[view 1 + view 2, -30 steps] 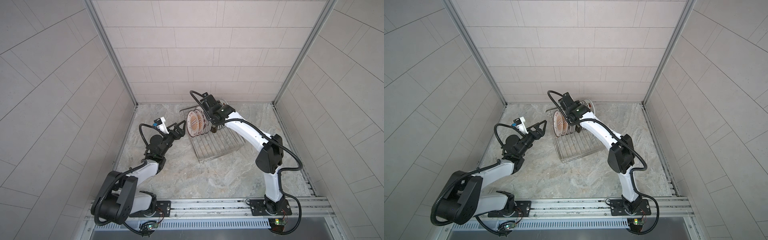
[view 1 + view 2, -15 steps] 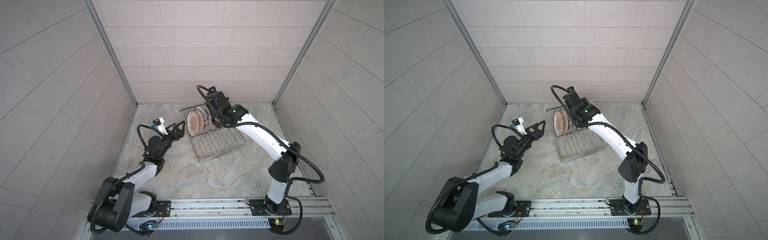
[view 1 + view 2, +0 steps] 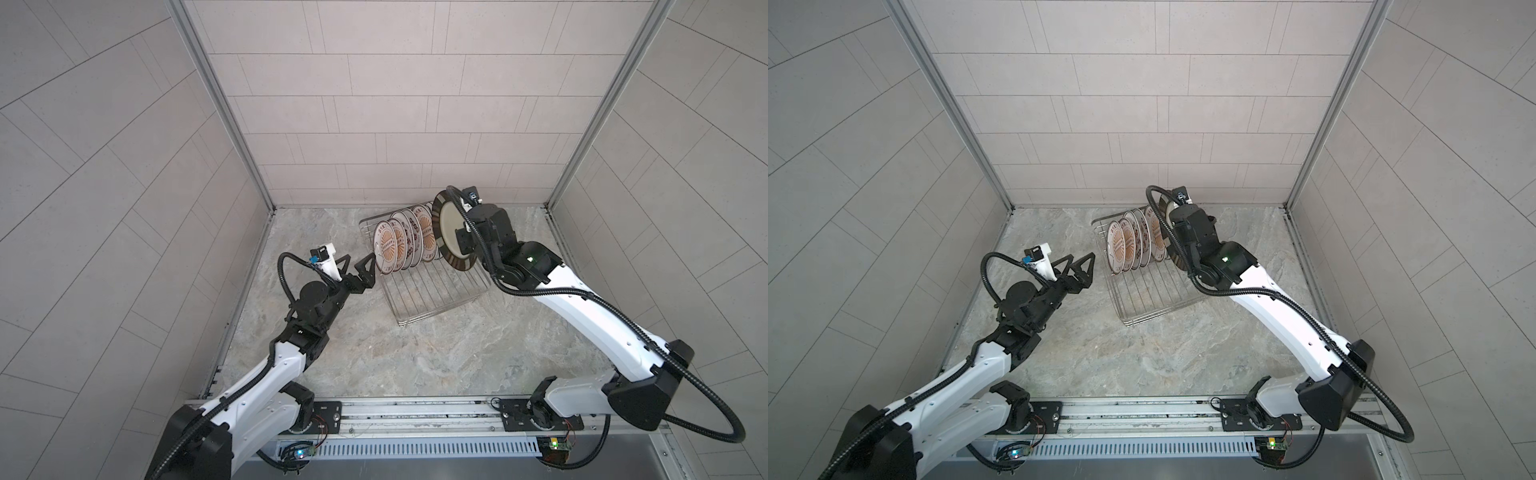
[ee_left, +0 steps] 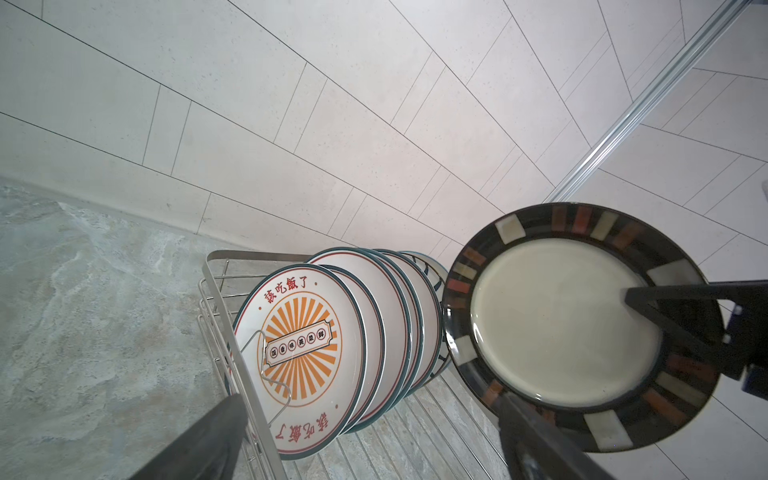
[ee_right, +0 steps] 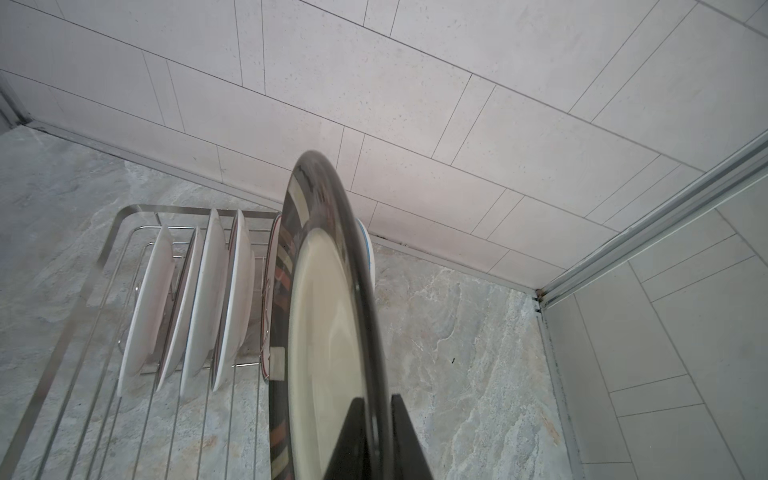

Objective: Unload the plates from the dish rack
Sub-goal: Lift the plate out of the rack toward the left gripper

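Observation:
The silver wire dish rack [image 3: 432, 303] [image 3: 1150, 299] stands on the stone floor near the back wall. Several white plates [image 3: 390, 249] [image 3: 1125, 245] stand on edge in its far half, and the front one has an orange sunburst [image 4: 299, 357]. My right gripper [image 3: 460, 244] [image 5: 376, 401] is shut on the rim of a dark-rimmed cream plate [image 3: 446, 226] [image 4: 557, 324] [image 5: 328, 332], held upright above the rack's right end. My left gripper [image 3: 358, 264] [image 3: 1081, 262] [image 4: 370, 415] is open and holds nothing, just left of the rack and facing the sunburst plate.
The tiled back wall rises close behind the rack rim [image 4: 216, 291] [image 5: 83, 291]. A metal corner post [image 3: 582, 137] runs up at the right. The rack's near half [image 3: 415, 307] is bare wire. Stone floor [image 3: 436, 361] stretches toward the base rail.
My right gripper has lifted the dark-rimmed plate up and to the right, out of the row in the rack. The left gripper stays open and has edged slightly closer to the rack.

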`<state>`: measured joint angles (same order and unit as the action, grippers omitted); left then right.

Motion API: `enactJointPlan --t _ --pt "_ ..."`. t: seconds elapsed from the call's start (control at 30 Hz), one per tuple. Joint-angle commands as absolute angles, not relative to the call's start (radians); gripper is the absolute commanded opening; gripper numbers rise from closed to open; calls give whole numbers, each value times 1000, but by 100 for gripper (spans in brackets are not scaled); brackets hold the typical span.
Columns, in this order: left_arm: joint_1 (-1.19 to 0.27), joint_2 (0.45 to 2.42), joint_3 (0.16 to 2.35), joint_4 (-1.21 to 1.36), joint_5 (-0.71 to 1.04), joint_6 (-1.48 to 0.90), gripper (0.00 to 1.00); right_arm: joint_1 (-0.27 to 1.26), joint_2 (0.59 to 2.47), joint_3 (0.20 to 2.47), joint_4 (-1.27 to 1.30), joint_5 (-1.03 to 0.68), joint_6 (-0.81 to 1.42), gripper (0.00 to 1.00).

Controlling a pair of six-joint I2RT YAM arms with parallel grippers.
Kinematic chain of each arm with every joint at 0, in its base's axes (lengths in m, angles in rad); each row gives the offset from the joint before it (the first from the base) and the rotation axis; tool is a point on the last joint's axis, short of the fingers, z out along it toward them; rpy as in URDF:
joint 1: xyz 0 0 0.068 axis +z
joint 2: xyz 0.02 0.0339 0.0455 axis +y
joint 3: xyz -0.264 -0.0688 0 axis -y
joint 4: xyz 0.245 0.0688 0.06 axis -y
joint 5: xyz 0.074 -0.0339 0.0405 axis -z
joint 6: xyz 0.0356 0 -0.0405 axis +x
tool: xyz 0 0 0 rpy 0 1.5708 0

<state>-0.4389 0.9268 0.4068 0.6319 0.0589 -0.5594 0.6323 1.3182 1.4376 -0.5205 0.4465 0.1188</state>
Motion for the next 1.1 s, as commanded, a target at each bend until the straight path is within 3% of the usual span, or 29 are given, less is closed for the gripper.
enactJointPlan --t 0.0,0.33,0.43,0.8,0.93,1.07 --pt "-459 898 427 584 70 -544 100 610 1207 1410 -349 360 183 0" --pt "-488 827 407 578 178 -621 100 348 969 1142 -231 -151 436 0" --pt "-551 786 386 520 81 -606 100 289 906 1031 -154 -267 525 0" --pt "-614 784 256 630 164 -650 100 273 832 713 228 -492 878 0" --pt "-612 784 227 739 229 -717 100 292 831 650 339 -508 973 0" --pt "-613 730 236 679 255 -762 100 352 840 595 436 -489 1028 0"
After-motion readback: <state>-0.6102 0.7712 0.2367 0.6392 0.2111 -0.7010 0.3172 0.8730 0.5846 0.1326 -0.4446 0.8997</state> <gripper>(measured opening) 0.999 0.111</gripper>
